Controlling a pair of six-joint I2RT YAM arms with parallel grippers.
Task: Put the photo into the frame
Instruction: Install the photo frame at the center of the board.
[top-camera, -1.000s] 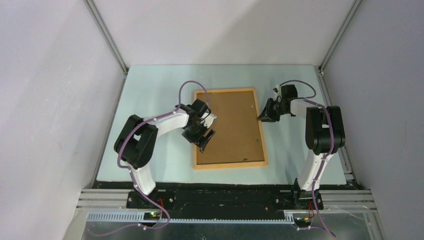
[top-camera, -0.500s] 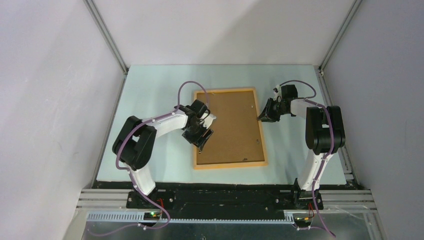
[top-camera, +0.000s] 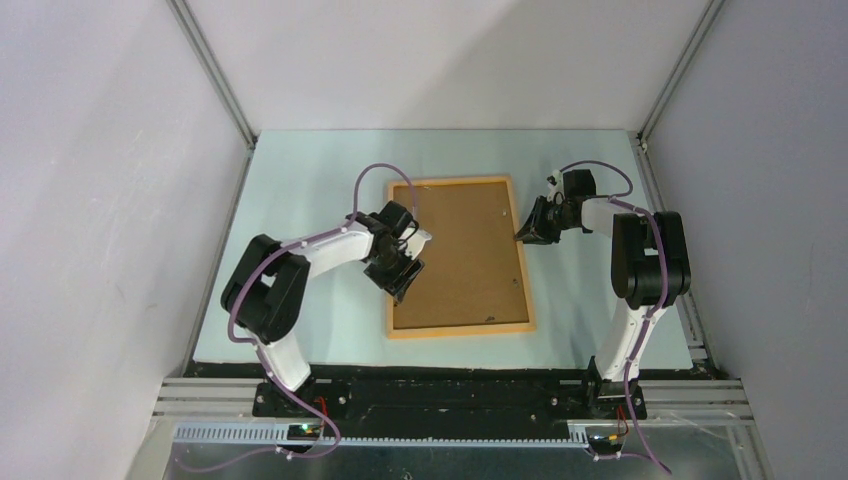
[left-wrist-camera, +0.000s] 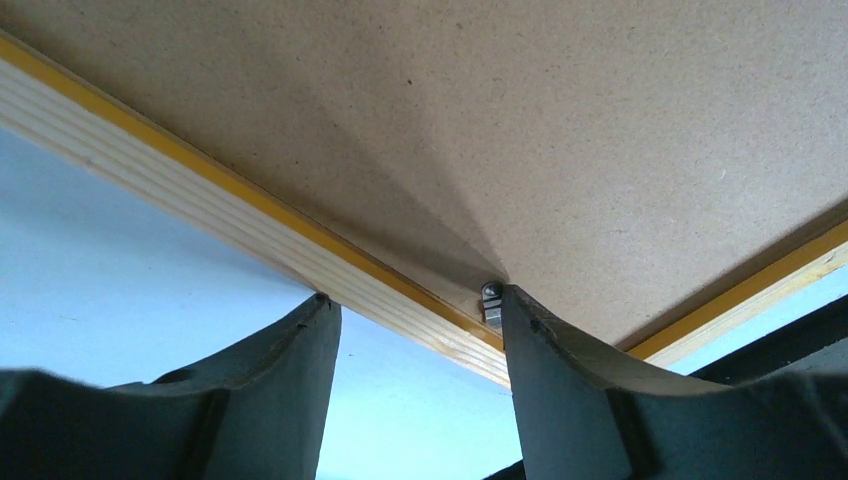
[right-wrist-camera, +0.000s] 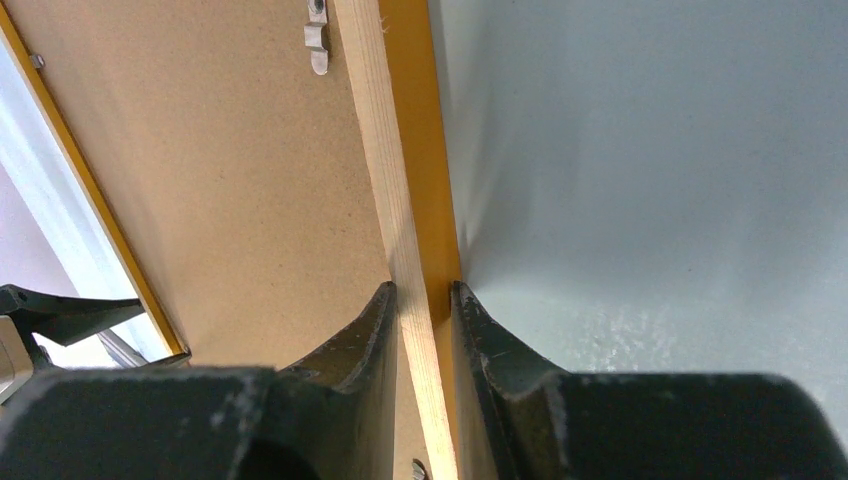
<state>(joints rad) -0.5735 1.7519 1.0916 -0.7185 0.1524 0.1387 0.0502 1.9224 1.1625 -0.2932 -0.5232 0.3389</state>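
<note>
The frame (top-camera: 460, 329) lies face down on the pale table, and the brown backing board (top-camera: 465, 255) fills it. The photo is hidden. My left gripper (top-camera: 403, 272) is open and straddles the frame's left rail (left-wrist-camera: 200, 190). One fingertip (left-wrist-camera: 318, 310) rests at the rail's outer edge, the other (left-wrist-camera: 520, 310) on the board side against a small metal tab (left-wrist-camera: 492, 302). My right gripper (top-camera: 524, 236) is shut on the frame's right rail (right-wrist-camera: 395, 150), one finger over the backing board (right-wrist-camera: 220, 180) and one on the table side.
Another metal tab (right-wrist-camera: 317, 40) sits on the board near the right rail. White walls with metal posts close in the table at the back and sides. Both arms' bases stand at the near edge.
The left gripper's jaws have narrowed around the left rail, and it has shifted slightly towards that rail. The right arm and the frame have not moved.
</note>
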